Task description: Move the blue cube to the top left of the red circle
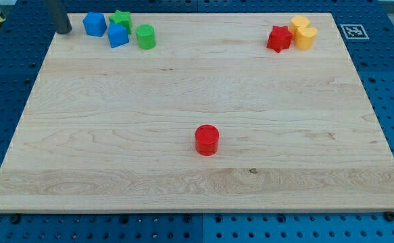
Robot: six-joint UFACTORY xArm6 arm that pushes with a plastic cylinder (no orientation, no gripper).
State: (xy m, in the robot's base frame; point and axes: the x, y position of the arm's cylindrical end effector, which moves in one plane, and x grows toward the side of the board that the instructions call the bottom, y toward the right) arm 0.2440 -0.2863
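The red circle [207, 140] is a short red cylinder standing a little below the board's middle. A blue cube [117, 36] sits near the view's top left, touching a green star [121, 19] above it and close to a green cylinder [145, 36] on its right. A second blue block [94, 24], of unclear shape, lies just left of them. My tip [63, 31] is at the top left edge of the board, left of that second blue block and apart from it.
A red star [278, 38] and two yellow blocks [303, 32] cluster at the view's top right. The wooden board [183, 182] lies on a blue perforated table. A fiducial tag [353, 31] sits off the board's top right corner.
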